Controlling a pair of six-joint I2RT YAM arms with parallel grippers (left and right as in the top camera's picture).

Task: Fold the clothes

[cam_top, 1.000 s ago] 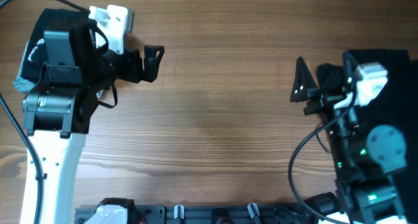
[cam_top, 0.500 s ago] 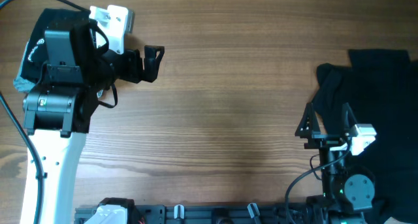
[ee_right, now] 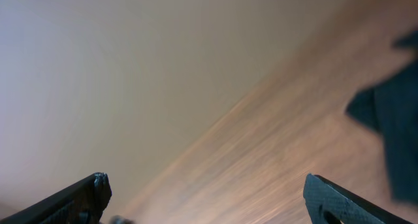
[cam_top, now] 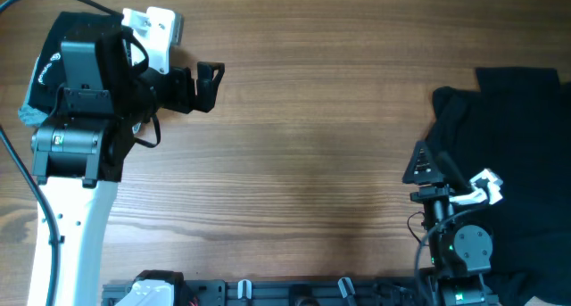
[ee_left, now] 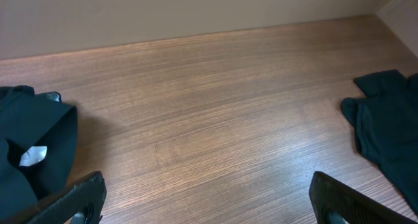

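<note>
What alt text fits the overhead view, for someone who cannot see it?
A crumpled black T-shirt lies at the right edge of a wooden table, with the right gripper open and empty at its left edge. The left gripper, also open, is at upper left, its arm above another black garment.

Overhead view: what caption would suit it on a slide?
Laundry robot at a wooden table: left hand open, right hand open beside a crumpled black T-shirt.

Right wrist view blurred, black T-shirt (cam_top: 526, 145) cut by frame edge (overhead), folded shirt (cam_top: 37, 87) half under left arm (cam_top: 71, 150)
</note>
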